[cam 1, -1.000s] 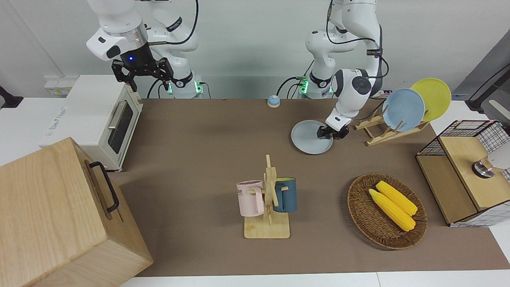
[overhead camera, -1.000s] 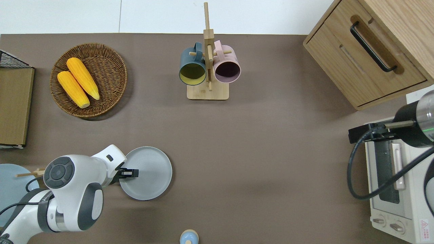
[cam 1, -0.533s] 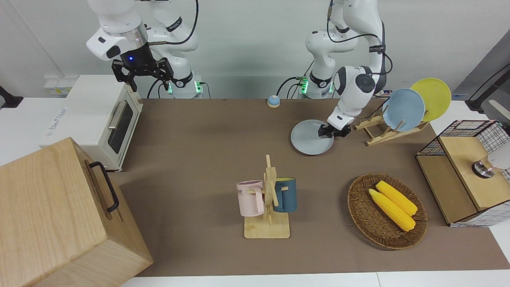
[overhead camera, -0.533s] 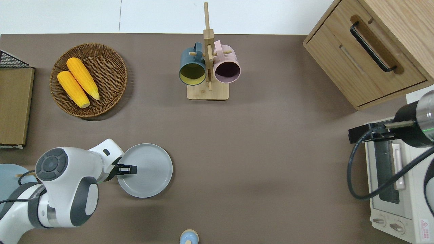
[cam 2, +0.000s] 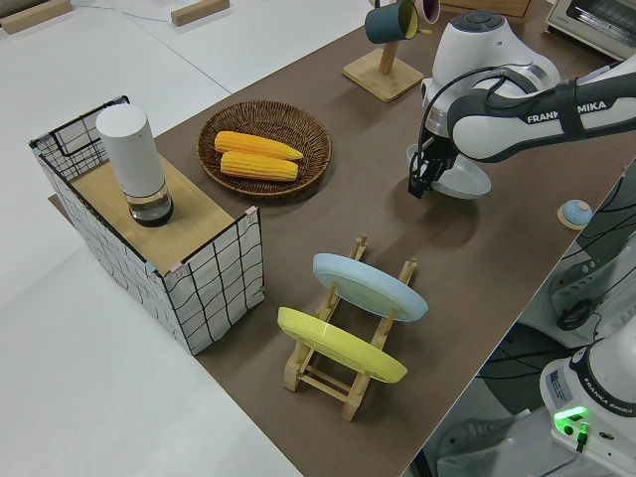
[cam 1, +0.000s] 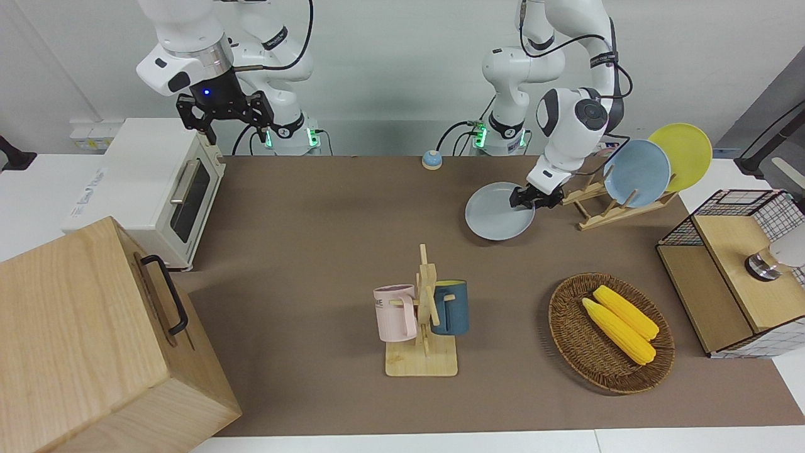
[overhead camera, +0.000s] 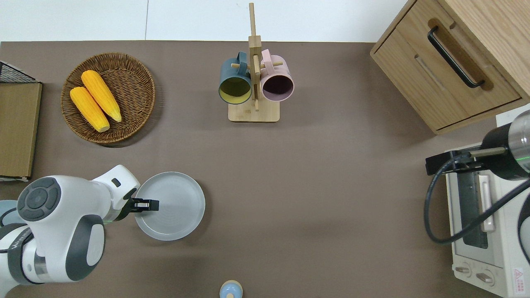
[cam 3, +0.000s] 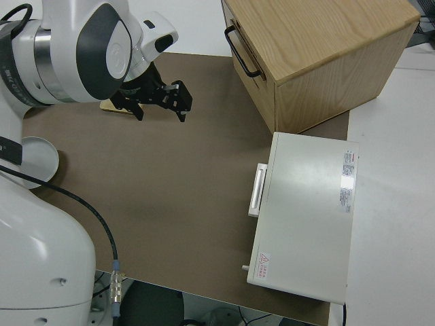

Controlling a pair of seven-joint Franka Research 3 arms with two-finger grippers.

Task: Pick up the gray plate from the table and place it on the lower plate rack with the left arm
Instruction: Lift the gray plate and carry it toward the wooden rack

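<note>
My left gripper is shut on the rim of the gray plate and holds it a little above the brown table. The overhead view shows the left gripper on the edge of the plate that faces the left arm's end. The lower plate rack stands on the table toward that end. It holds a light blue plate and a yellow plate, and its nearer pegs are bare. In the left side view the plate hangs apart from the rack. My right gripper is parked and open.
A mug stand with a pink and a blue mug stands mid-table. A wicker basket holds two corn cobs. A wire crate, a toaster oven, a wooden cabinet and a small blue bell are around.
My left gripper has lifted the gray plate off the table and carried it toward the left arm's end, closer to the rack. The right arm has not moved.
</note>
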